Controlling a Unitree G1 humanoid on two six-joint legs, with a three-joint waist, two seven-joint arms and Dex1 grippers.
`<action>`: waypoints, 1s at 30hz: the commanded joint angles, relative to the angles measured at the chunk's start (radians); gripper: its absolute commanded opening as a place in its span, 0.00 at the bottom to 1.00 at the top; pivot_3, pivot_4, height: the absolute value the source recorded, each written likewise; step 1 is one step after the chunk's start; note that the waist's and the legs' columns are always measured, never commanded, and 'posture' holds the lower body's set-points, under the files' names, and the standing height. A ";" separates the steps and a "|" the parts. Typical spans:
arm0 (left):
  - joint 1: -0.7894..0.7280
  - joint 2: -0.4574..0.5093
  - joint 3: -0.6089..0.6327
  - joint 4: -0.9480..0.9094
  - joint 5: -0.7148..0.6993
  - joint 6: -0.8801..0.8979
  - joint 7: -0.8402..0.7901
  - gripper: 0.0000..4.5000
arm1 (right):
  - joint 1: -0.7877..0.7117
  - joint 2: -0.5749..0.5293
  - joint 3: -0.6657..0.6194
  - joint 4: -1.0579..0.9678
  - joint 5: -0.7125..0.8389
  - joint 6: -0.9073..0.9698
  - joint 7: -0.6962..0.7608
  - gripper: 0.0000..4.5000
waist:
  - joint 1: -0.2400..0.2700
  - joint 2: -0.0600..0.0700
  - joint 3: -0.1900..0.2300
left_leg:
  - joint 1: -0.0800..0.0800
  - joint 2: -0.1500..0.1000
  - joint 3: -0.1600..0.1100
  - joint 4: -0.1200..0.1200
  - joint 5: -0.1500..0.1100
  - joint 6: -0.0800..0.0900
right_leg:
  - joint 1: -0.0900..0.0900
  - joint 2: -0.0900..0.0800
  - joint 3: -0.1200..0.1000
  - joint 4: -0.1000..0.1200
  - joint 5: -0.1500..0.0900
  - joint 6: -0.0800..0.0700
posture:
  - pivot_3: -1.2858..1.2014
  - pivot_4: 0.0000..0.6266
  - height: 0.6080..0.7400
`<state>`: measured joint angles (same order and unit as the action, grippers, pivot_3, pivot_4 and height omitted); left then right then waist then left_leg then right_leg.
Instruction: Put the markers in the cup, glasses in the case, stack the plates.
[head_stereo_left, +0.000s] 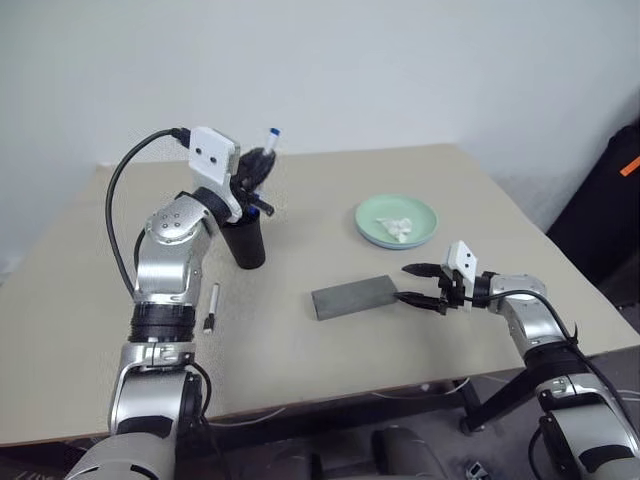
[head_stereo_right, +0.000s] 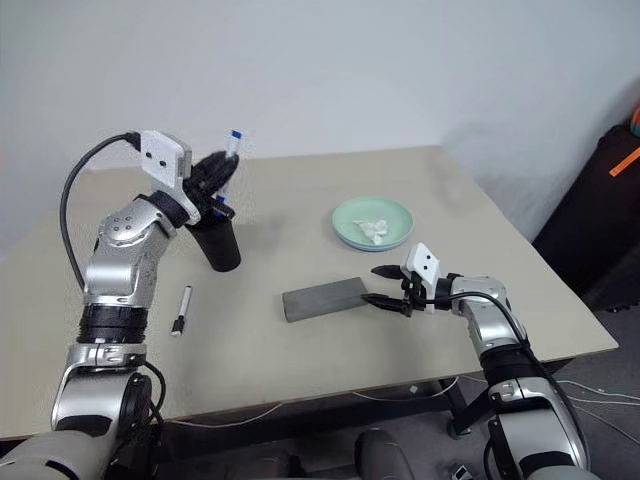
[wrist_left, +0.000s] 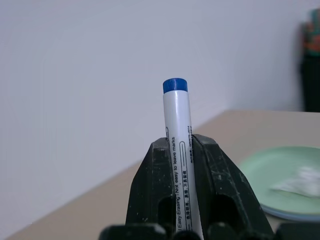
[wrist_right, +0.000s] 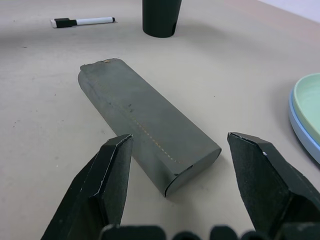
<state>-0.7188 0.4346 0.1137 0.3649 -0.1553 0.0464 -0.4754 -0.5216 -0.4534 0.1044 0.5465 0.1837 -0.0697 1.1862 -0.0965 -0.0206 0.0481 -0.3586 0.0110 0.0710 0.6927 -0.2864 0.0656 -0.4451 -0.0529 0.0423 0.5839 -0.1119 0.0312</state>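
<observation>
Now: left gripper (wrist_left: 182, 200) grips marker (wrist_left: 176, 130) over cup (head_stereo_left: 245, 243) | right gripper (wrist_right: 182, 185) apart | case (wrist_right: 145, 122) shut

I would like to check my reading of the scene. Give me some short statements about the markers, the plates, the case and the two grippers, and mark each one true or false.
1. The left gripper is shut on a marker with a blue cap. True.
2. The right gripper is closed on the grey case. False: its fingers stand open on either side of the case's near end, not touching it.
3. Another marker lies on the table. True.
4. The green plate is bare. False: a crumpled white tissue lies on it.
5. The black cup lies on its side. False: it stands upright.
</observation>
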 joint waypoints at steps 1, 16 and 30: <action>-0.056 0.005 0.023 0.097 0.064 -0.148 0.099 0.03 | -0.027 -0.003 -0.013 -0.019 0.006 -0.011 -0.004 0.73 | 0.000 0.000 0.000 | 0.000 0.000 0.000 0.000 0.000 0.000 | 0.000 0.000 0.000 0.000 0.000 0.000 | 0.52 0.00 1.00; -0.170 -0.020 0.027 0.492 0.107 -0.439 0.205 0.19 | -0.006 -0.011 -0.016 -0.055 0.009 0.010 -0.008 0.73 | 0.000 0.000 0.000 | -0.002 0.000 0.000 0.000 -0.001 -0.001 | 0.000 0.000 -0.003 -0.001 0.001 0.002 | 0.52 0.00 1.00; -0.170 -0.016 0.035 0.470 0.082 -0.409 0.183 0.55 | -0.008 -0.008 -0.013 -0.057 0.007 0.015 -0.012 0.73 | 0.000 -0.001 0.000 | -0.001 0.000 0.000 0.000 -0.001 -0.002 | 0.000 0.000 -0.003 -0.001 0.001 0.002 | 0.52 0.00 1.00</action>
<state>-0.8541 0.4127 0.1354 0.8911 -0.0559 -0.3708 -0.2873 -0.5013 -0.4559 0.1044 0.5186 0.1839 -0.0469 1.1798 -0.0965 -0.0211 0.0480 -0.3600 0.0115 0.0706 0.6923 -0.2879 0.0633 -0.4452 -0.0532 0.0389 0.5830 -0.1106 0.0331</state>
